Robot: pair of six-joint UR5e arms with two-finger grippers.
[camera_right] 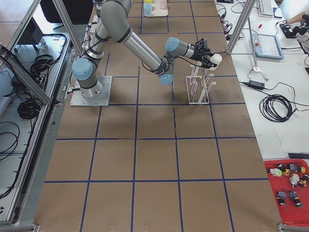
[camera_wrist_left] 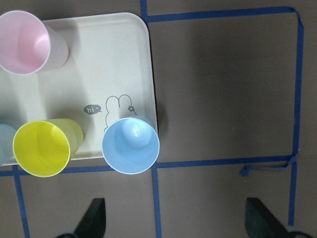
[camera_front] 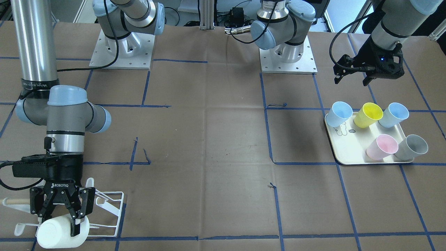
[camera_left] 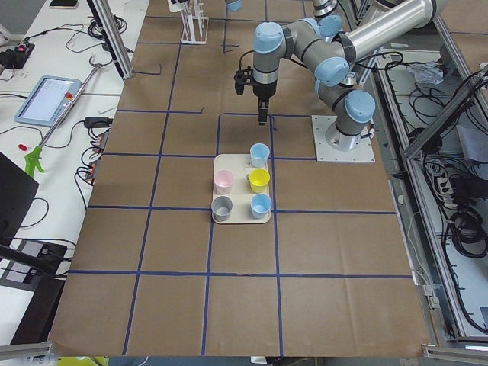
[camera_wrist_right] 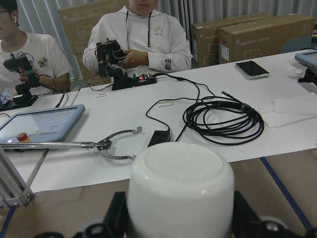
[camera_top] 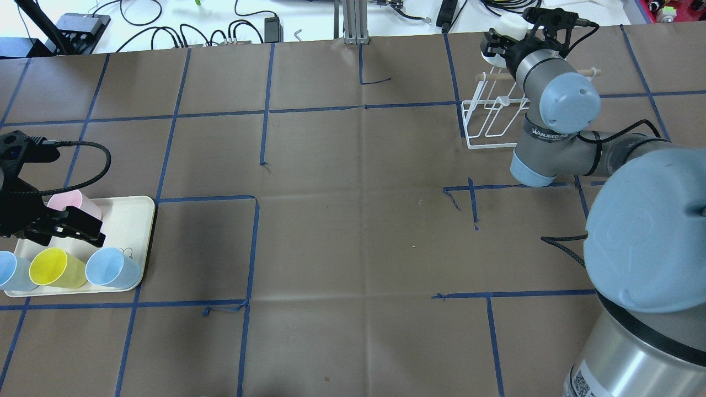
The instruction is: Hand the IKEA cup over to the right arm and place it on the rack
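A white IKEA cup (camera_front: 59, 234) lies on its side, base towards the wrist camera, with my right gripper (camera_front: 59, 221) shut on it. It is held high at the white wire rack (camera_front: 112, 209), among the prongs near the wooden dowel (camera_front: 15, 201). The same cup (camera_wrist_right: 181, 191) fills the right wrist view between both fingers (camera_wrist_right: 116, 218). From overhead, the right gripper (camera_top: 499, 47) is at the rack's (camera_top: 496, 118) far end. My left gripper (camera_front: 352, 75) hangs open and empty above the table, just robot-side of the tray (camera_front: 348, 150).
The cream tray (camera_wrist_left: 99, 64) holds blue (camera_front: 339, 113), yellow (camera_front: 369, 114), blue (camera_front: 393, 114), pink (camera_front: 381, 146) and grey (camera_front: 413, 148) cups. Two people sit at a white table (camera_wrist_right: 99, 129) with cables and a tablet beyond the rack.
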